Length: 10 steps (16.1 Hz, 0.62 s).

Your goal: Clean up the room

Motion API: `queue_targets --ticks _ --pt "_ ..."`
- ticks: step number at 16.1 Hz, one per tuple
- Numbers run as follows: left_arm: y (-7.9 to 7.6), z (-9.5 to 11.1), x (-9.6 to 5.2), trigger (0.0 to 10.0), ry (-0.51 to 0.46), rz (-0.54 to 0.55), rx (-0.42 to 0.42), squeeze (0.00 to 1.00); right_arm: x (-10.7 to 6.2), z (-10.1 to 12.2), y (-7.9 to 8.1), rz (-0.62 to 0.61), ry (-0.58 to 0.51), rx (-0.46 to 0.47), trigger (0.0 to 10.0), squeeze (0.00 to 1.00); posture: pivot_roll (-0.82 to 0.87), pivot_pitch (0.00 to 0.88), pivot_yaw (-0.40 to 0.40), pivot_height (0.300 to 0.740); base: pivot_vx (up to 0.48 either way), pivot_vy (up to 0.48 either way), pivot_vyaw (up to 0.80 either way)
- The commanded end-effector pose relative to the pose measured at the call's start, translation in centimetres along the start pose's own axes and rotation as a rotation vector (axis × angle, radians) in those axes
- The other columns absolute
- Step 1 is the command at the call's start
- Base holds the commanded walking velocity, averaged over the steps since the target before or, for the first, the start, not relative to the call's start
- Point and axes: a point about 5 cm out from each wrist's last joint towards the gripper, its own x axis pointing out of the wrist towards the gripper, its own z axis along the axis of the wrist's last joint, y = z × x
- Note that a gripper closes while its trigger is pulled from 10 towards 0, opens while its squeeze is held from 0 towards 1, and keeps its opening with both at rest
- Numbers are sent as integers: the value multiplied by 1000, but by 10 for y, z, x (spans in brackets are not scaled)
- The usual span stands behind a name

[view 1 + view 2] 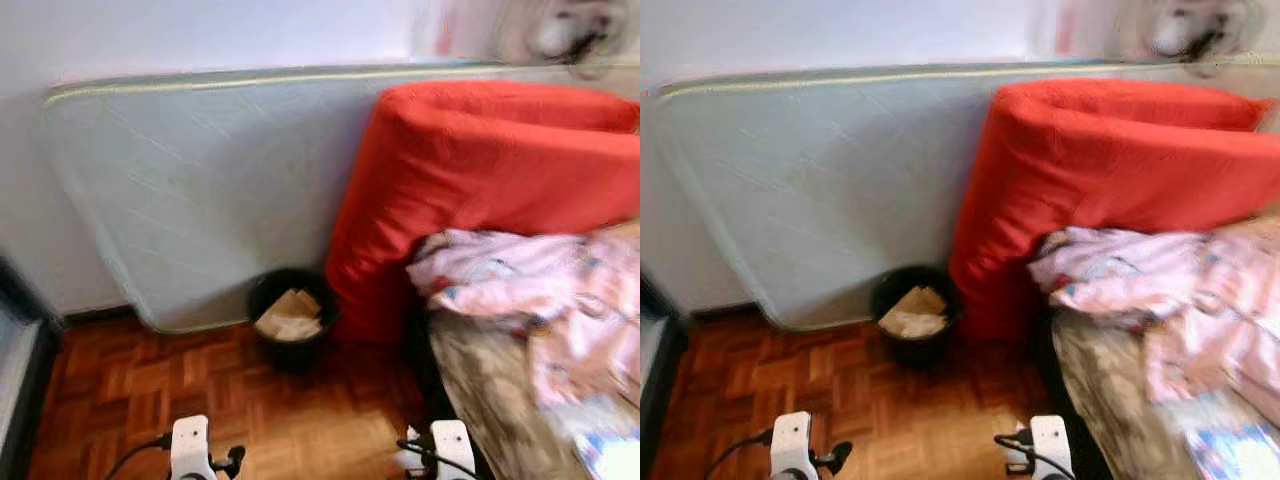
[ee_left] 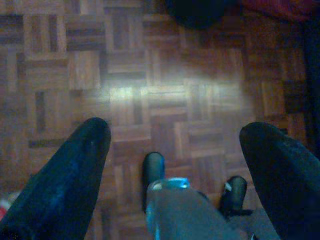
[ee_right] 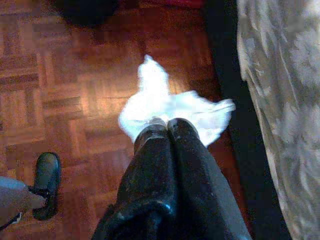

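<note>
My right gripper (image 3: 162,125) is shut on a crumpled white tissue (image 3: 167,105), held above the parquet floor (image 3: 60,100) beside the bed's edge. My left gripper (image 2: 176,129) hangs open over bare parquet with nothing between its fingers (image 2: 75,170). A black waste bin (image 1: 291,318) holding crumpled paper stands on the floor ahead, against the leaning mattress. Both wrists show at the bottom of the eye views, the left wrist (image 1: 190,445) and the right wrist (image 1: 450,445), a short way back from the bin.
A pale mattress (image 1: 200,190) leans on the wall behind the bin. A red folded mattress (image 1: 480,170) stands to its right. The bed (image 1: 490,390) on the right carries pink bedclothes (image 1: 540,280). Dark furniture (image 1: 20,370) edges the left. My foot (image 3: 45,177) is on the floor.
</note>
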Motion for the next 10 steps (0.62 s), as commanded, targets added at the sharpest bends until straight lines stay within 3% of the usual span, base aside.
queue_targets --ticks 1,6,10 --pt "3 -8 -2 10000 34 7 17 0 1 2 2 7 -3 -1 10000 0 78 0 -51 740 244 0 400" --pt "2 -8 -2 10000 36 0 31 0 0 -1 2 9 1 38 10000 0 77 0 -42 740 278 0 0" --pt "2 -9 -2 10000 38 -3 42 0 0 -2 3 25 13 -19 10000 0 69 0 -38 740 313 0 138"
